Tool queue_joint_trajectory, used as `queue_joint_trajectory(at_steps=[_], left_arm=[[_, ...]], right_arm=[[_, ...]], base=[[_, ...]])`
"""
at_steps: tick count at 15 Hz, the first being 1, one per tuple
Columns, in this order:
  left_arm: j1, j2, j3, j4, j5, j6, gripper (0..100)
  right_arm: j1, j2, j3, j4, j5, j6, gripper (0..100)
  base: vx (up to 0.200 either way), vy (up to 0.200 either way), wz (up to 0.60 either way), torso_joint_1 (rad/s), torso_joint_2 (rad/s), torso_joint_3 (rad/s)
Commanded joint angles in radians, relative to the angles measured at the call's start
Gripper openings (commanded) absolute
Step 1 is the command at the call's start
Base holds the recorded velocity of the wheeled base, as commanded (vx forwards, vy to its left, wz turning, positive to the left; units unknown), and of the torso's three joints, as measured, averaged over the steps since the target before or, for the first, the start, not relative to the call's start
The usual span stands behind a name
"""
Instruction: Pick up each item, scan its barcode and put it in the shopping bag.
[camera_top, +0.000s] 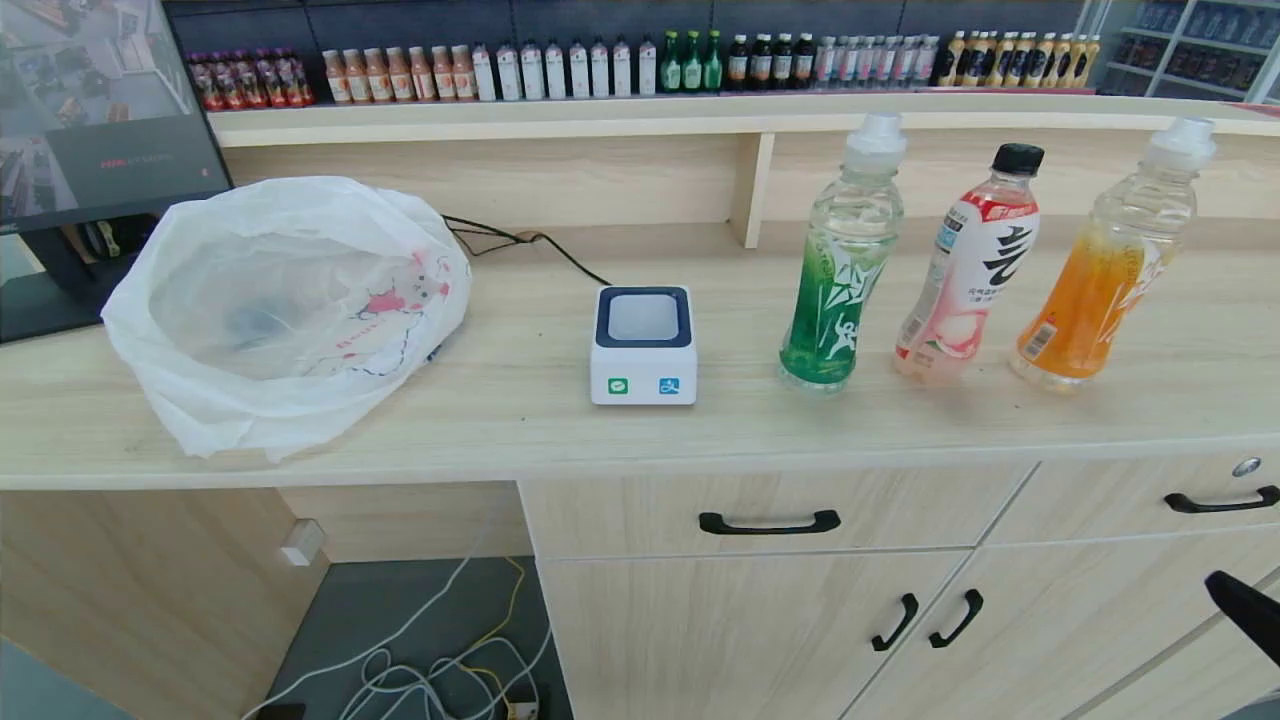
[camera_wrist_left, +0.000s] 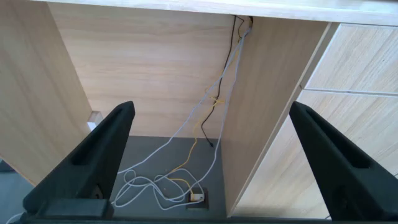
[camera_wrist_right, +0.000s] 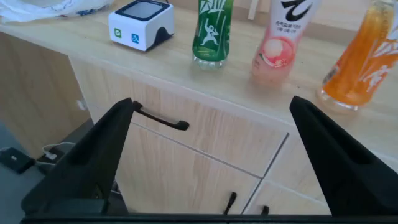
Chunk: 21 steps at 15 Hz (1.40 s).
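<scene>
Left gripper (camera_wrist_left: 211, 109) first: hangs low before the open bay under the counter (camera_top: 500, 420), fingers (camera_wrist_left: 99, 155) spread wide, gripping nothing. Faces loose cables (camera_wrist_left: 168, 180) on the dark floor.

Now the right gripper (camera_wrist_right: 210, 102): likewise spread wide, holding nothing. Sits just above the counter edge, facing a drawer front with a black handle (camera_wrist_right: 160, 118).

Up on the counter, from the head view: white scanner (camera_top: 643, 345) near the middle, window facing up. At nine o'clock from it, near but not touching, the shopping bag (camera_top: 285, 310): white plastic, mouth gaping open.

At three o'clock from the scanner, three bottles in a row, all upright, none touching. Green bottle (camera_top: 840, 280) nearest the scanner. Then the pink bottle (camera_top: 965, 280) with its black cap. Then the orange bottle (camera_top: 1095, 280) farthest out.

At twelve o'clock, beyond the raised ledge, a shelf of drinks (camera_top: 640, 65). At ten o'clock, behind the bag, a dark monitor (camera_top: 90, 100).
</scene>
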Motion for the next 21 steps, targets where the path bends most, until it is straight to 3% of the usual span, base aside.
queue_joint_trajectory(at_steps=[1, 2, 3, 8, 11, 15, 17, 21], left_arm=[[0.000, 0.000, 0.000, 0.000, 0.000, 0.000, 100], [0.001, 0.000, 0.000, 0.000, 0.000, 0.000, 100], [0.000, 0.000, 0.000, 0.000, -0.002, 0.000, 100], [0.000, 0.000, 0.000, 0.000, 0.000, 0.000, 100], [0.000, 0.000, 0.000, 0.000, 0.000, 0.000, 100], [0.001, 0.000, 0.000, 0.000, 0.000, 0.000, 100], [0.000, 0.000, 0.000, 0.000, 0.000, 0.000, 100], [0.000, 0.000, 0.000, 0.000, 0.000, 0.000, 100]], right_arm=[[0.113, 0.307, -0.019, -0.211, 0.001, -0.009, 100], [0.126, 0.399, -0.037, -0.324, 0.001, -0.003, 100], [0.129, 0.446, -0.069, -0.349, 0.001, 0.011, 100], [0.175, 0.600, -0.200, -0.358, -0.004, 0.016, 100], [0.219, 0.649, -0.206, -0.467, -0.005, 0.062, 100], [0.256, 0.774, -0.135, -0.790, -0.088, 0.036, 100], [0.304, 0.794, -0.126, -0.830, -0.168, 0.042, 100], [0.302, 0.842, -0.145, -0.849, -0.174, 0.036, 100]], base=[[0.000, 0.000, 0.00, 0.000, 0.00, 0.000], [0.000, 0.000, 0.00, 0.000, 0.00, 0.000], [0.000, 0.000, 0.00, 0.000, 0.00, 0.000], [0.000, 0.000, 0.00, 0.000, 0.00, 0.000], [0.000, 0.000, 0.00, 0.000, 0.00, 0.000], [0.000, 0.000, 0.00, 0.000, 0.00, 0.000], [0.000, 0.000, 0.00, 0.000, 0.00, 0.000], [0.000, 0.000, 0.00, 0.000, 0.00, 0.000]])
